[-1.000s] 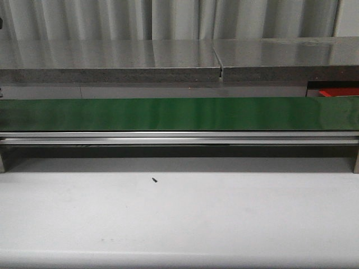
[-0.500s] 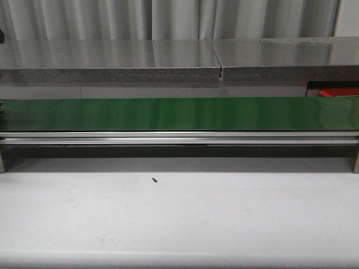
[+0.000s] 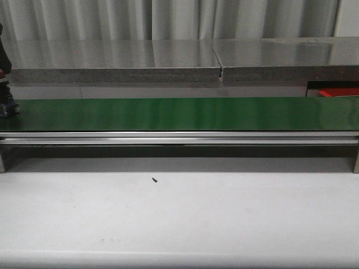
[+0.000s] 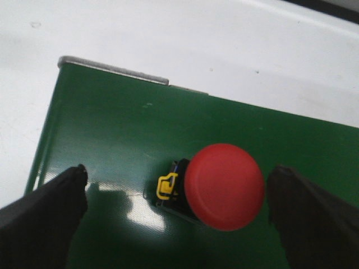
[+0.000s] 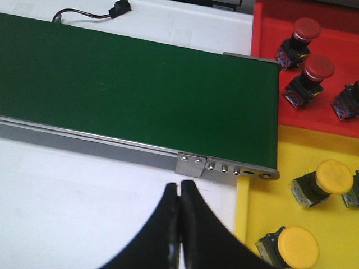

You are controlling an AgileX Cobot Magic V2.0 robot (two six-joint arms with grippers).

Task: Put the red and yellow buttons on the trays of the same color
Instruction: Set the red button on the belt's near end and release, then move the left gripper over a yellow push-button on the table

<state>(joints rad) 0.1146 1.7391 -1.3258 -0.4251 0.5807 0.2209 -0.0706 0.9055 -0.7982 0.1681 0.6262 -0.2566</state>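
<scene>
A red button (image 4: 224,186) on a black base with a yellow clip stands on the green belt (image 4: 112,129) near its end. My left gripper (image 4: 179,174) is open, one finger on each side of the button and apart from it; it shows at the belt's far left end (image 3: 7,103) in the front view. My right gripper (image 5: 179,188) is shut and empty over the white table beside the belt's other end. The red tray (image 5: 314,120) holds red buttons (image 5: 317,67). The yellow tray (image 5: 252,213) holds yellow buttons (image 5: 332,176).
The green belt (image 3: 179,114) runs across the table on an aluminium rail (image 3: 179,138). A grey shelf (image 3: 112,59) stands behind it. A small dark speck (image 3: 153,180) lies on the white table. A black sensor with cable (image 5: 119,8) sits behind the belt.
My left gripper has come into the front view at the far left end of the belt. It has set the red button on the belt. Nothing else has moved.
</scene>
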